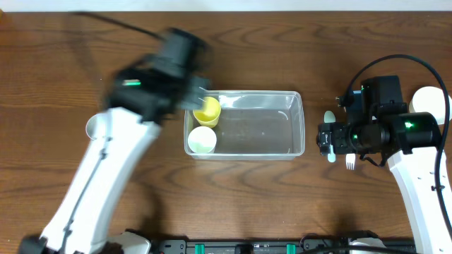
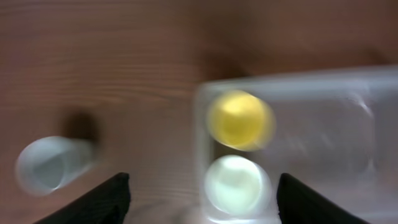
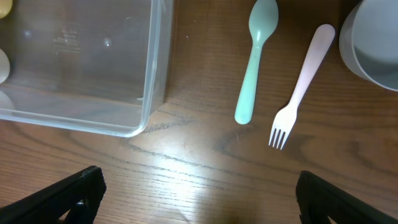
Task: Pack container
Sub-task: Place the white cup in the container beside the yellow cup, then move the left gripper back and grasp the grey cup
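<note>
The clear plastic container [image 1: 261, 144] lies at the table's middle. A yellow cup [image 1: 207, 109] and a white cup [image 1: 202, 139] stand inside its left end; both show blurred in the left wrist view, yellow [image 2: 239, 119] and white [image 2: 236, 183]. My left gripper [image 2: 202, 199] is open and empty above the container's left end, in motion. My right gripper [image 3: 199, 193] is open and empty over bare table right of the container's corner [image 3: 146, 118]. A mint spoon [image 3: 255, 56] and a pink fork [image 3: 301, 81] lie beyond it.
A white cup [image 1: 94, 125] stands left of the container, also seen in the left wrist view [image 2: 53, 163]. A white bowl [image 1: 432, 99] stands at the far right, its edge in the right wrist view [image 3: 373, 37].
</note>
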You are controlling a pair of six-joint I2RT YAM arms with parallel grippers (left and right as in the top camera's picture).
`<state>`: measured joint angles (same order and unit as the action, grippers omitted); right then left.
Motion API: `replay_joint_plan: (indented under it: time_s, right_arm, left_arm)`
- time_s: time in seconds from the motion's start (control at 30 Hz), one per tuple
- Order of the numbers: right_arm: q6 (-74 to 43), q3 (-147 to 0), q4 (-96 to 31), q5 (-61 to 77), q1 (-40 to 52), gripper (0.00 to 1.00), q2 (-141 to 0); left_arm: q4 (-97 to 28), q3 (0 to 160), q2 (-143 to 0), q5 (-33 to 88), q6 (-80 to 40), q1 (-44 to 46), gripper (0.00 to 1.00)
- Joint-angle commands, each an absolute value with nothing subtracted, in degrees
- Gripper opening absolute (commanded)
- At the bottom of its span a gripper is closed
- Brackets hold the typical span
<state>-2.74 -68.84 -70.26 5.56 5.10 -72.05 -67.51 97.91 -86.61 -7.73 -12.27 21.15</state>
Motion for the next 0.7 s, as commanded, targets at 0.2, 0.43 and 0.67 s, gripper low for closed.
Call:
replay_joint_plan:
  time_s: [0.2, 0.43, 0.67]
  right_arm:
    - [-2.0, -69.8, -70.0, 5.3, 5.5, 0.99, -72.2]
    - [-2.0, -69.8, -69.8, 5.3, 5.5, 0.99, -72.2]
    - [-2.0, -69.8, -69.9, 5.3, 5.5, 0.99, -72.2]
  left_arm:
    - [-68.5, 96.3, -91.5, -1.9, -14.2, -6.9, 0.78]
    - [-68.5, 95.0, -101.2, 1.8, -14.0, -13.8, 0.78]
    - [-68.8, 94.8, -109.9, 2.0, -14.0, -13.9, 0.77]
